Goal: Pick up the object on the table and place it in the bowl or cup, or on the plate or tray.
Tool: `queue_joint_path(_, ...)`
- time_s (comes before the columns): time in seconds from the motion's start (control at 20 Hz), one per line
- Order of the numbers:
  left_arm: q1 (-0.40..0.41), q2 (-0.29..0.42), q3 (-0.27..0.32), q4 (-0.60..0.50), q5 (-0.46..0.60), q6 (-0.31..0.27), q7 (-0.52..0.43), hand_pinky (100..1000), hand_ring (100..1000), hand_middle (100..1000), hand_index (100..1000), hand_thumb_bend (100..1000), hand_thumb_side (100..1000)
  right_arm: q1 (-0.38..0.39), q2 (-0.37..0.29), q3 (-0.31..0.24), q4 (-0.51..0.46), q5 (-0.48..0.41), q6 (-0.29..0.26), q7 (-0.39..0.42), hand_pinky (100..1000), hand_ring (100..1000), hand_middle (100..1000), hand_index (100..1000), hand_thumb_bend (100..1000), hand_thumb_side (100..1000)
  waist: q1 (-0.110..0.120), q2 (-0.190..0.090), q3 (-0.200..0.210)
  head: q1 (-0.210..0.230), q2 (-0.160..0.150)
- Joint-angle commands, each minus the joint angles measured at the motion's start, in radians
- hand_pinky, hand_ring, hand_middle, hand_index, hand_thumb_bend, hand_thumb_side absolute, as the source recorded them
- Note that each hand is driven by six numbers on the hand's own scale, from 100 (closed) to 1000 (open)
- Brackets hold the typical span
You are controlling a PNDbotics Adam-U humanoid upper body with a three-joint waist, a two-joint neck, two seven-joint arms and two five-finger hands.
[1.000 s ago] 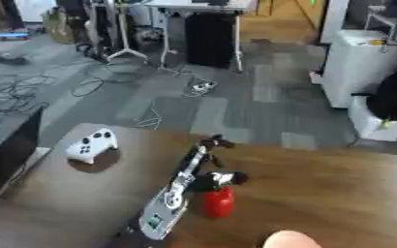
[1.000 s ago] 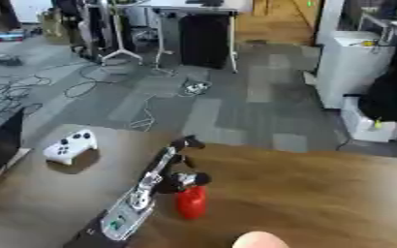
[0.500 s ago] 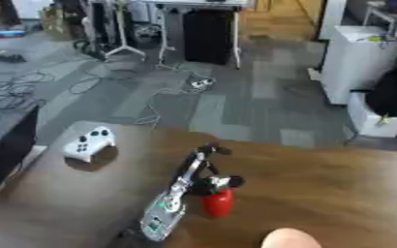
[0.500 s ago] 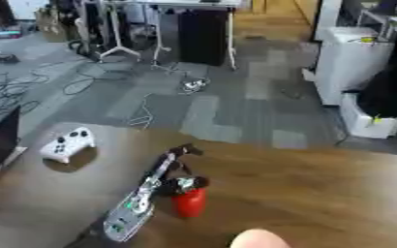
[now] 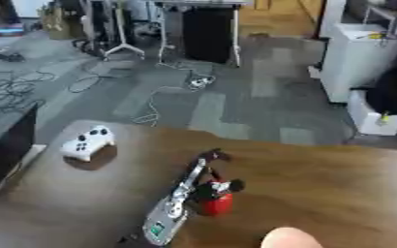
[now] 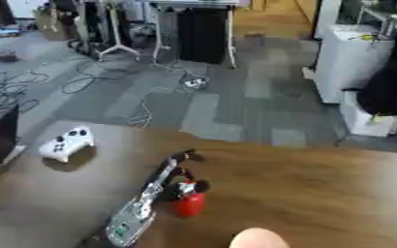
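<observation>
Rounded pale fingertip (image 5: pixel 290 238) at bottom edge.

A dark brown wooden table (image 5: pixel 337 184) fills the lower half of the view. On it lie a white game controller (image 5: pixel 86 142) far to the left and a small red fire extinguisher (image 5: pixel 215 200) near the middle; touching its left side is my own left hand, reaching in at an angle.

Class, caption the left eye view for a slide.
White game controller and red toy fire extinguisher on a wooden table, with a robot hand reaching in.
</observation>
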Motion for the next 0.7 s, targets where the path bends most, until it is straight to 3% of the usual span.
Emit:
queue_joint_path(0.05,-0.005,0.006,0.004,-0.017,-0.008,-0.001,-0.003,531,1000,693,746,932,751,-0.013,-0.006,-0.005,-0.016,0.002,-0.005,0.002,666,503,765,830,353,632,0.001,-0.011,0.001,-0.001,0.004)
queue_joint_path(0.7,0.012,0.0,0.005,-0.021,-0.018,0.008,-0.001,538,1000,696,746,929,761,-0.015,-0.006,-0.005,-0.018,-0.001,-0.019,0.012,667,503,767,831,360,642,0.003,-0.006,0.004,-0.005,0.009)
